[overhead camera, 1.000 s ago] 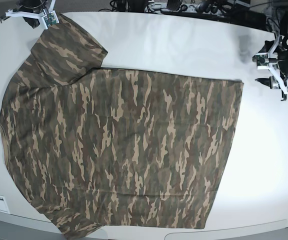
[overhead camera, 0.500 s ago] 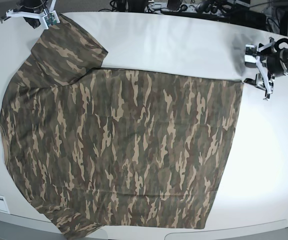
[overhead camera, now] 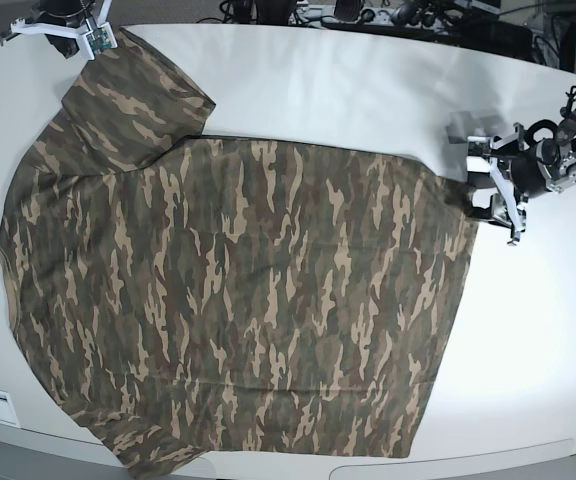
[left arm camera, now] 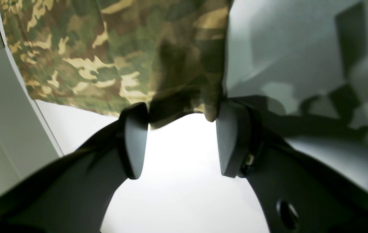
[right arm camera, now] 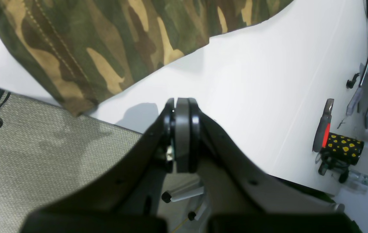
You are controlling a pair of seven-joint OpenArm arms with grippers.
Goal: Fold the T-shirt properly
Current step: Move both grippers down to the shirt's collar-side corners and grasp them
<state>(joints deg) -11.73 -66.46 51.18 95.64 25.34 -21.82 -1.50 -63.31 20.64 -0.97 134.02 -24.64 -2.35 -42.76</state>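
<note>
The camouflage T-shirt (overhead camera: 248, 300) lies spread flat on the white table (overhead camera: 368, 90), one sleeve (overhead camera: 138, 95) pointing to the back left. My left gripper (overhead camera: 480, 188) is at the shirt's back right hem corner. In the left wrist view this left gripper (left arm camera: 184, 129) stands open, and the hem corner (left arm camera: 184, 106) lies between the tips of its dark pads (left arm camera: 135, 139). My right gripper (overhead camera: 78, 35) sits by the sleeve's end. In the right wrist view the right gripper (right arm camera: 182, 129) is shut on nothing, a little off the sleeve hem (right arm camera: 73, 74).
Cables and dark equipment (overhead camera: 368, 15) line the table's far edge. The shirt's left end reaches the near table edge (overhead camera: 28, 430). At the table's far end are a black mug with yellow dots (right arm camera: 340, 145) and a bottle (right arm camera: 362, 181).
My left gripper has moved left and toward the camera, from bare table right of the shirt to the hem corner. That corner has been pushed in; the right gripper and the rest of the shirt have not moved.
</note>
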